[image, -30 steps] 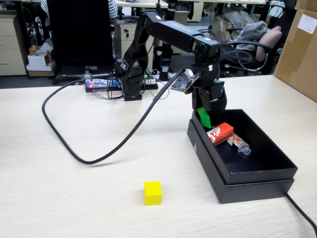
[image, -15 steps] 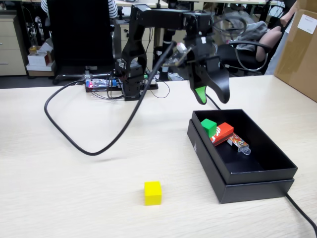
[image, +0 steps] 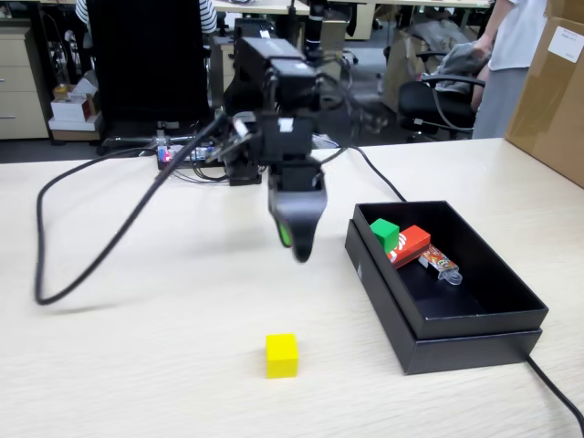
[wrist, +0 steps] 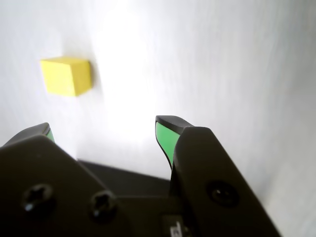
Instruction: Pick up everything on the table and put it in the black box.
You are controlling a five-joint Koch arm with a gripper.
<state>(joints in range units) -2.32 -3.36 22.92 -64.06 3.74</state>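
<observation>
A yellow cube (image: 281, 354) sits alone on the beige table (image: 137, 365) near the front; it also shows in the wrist view (wrist: 67, 75) at the upper left. The black box (image: 474, 330) stands to the right with the green cube (image: 384, 234) and the red oblong block (image: 409, 245) inside at its far end. My gripper (image: 297, 239) hangs in the air above the table, left of the box and beyond the yellow cube. In the wrist view the gripper (wrist: 104, 128) is open and empty, green pads apart.
An orange-patterned packet (image: 440, 264) lies in the box beside the red block. A black cable (image: 91, 246) loops across the table's left side, another (image: 558, 394) runs past the box's front right corner. A brown carton (image: 552, 82) stands at the far right.
</observation>
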